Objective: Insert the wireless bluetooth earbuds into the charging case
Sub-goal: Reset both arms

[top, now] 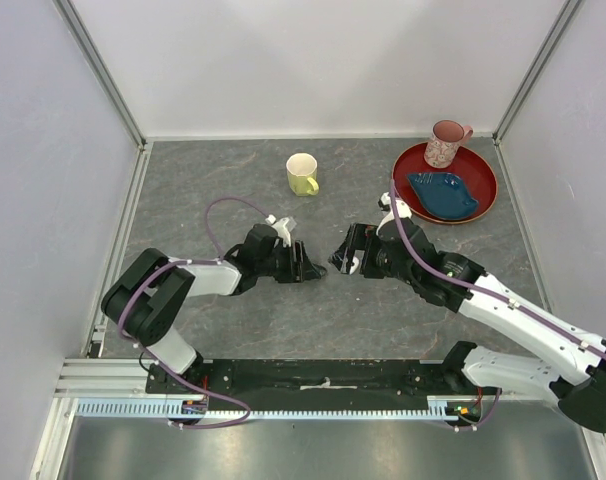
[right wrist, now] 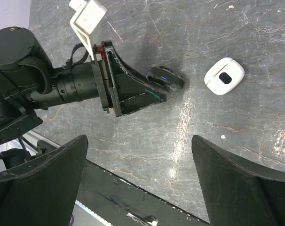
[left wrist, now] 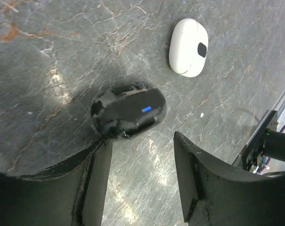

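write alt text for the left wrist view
A black charging case with a small blue light lies on the grey marbled table, just off the tip of one finger of the open left claw. A closed white charging case lies farther off, apart from it.

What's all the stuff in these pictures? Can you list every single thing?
black case: one, black with a small blue light, on the table just past the left gripper's fingertips
white case: one, white with a black oval spot, on the table beyond the black case
yellow mug: one, yellow, far middle of the table
red plate: one, red, far right corner
blue dish: one, blue, leaf-shaped, on the red plate
pink mug: one, pink, at the plate's far edge
table: one, grey, stone-patterned
left gripper: one, black, open, near the black case
right gripper: one, black, wide open, nothing between its fingers
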Controlling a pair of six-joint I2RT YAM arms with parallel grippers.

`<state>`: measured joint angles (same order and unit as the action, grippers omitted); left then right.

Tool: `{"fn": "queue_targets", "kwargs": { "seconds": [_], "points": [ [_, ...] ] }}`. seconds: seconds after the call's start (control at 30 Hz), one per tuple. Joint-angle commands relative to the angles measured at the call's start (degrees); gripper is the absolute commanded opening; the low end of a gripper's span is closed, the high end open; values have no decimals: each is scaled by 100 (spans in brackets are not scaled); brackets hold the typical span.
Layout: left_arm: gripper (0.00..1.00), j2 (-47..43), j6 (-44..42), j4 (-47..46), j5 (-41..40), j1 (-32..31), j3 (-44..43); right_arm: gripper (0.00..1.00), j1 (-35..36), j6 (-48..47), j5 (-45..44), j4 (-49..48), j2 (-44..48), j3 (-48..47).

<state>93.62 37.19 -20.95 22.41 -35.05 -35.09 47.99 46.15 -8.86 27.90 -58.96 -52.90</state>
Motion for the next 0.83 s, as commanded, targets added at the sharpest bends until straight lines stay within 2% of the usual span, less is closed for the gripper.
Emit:
{"fn": "queue_targets", "kwargs": {
  "seconds": [0.0,0.17,0.2,0.23,0.3,0.33,0.47,0.63,0.7,0.8],
  "points": [
    [63,-589,-282,442,-430,24,-42,98,-26,-167,-54,-145,-72,-97],
    [64,-1433,-590,1408,-1150,33,2,98,-87,-247,-212,-118,-54,-194],
    [85,-1600,-712,1575,-1265,33,2,98,-105,-282,-282,-75,-54,-211],
    [87,-1967,-800,1750,-1396,33,2,98,-114,-326,-361,-48,-37,-211],
    [88,-2347,-1063,2059,-1468,33,28,98,-237,-396,-545,5,-19,-194],
    [88,-2792,-1039,2225,-1729,24,72,98,-289,-483,-581,22,-10,-168],
    [88,-3664,-1091,3199,-2223,24,-138,98,-763,-756,-792,119,-28,-80],
    [89,-4492,-1170,3676,-3109,24,-218,98,-1449,-1064,-731,198,-133,17],
    [89,-4730,-1407,3808,-3103,33,-261,98,-1757,-1178,-801,207,-133,70],
    [90,-4949,-1328,3949,-3568,33,-366,98,-1977,-1196,-1589,207,-116,271]
  ]
}}
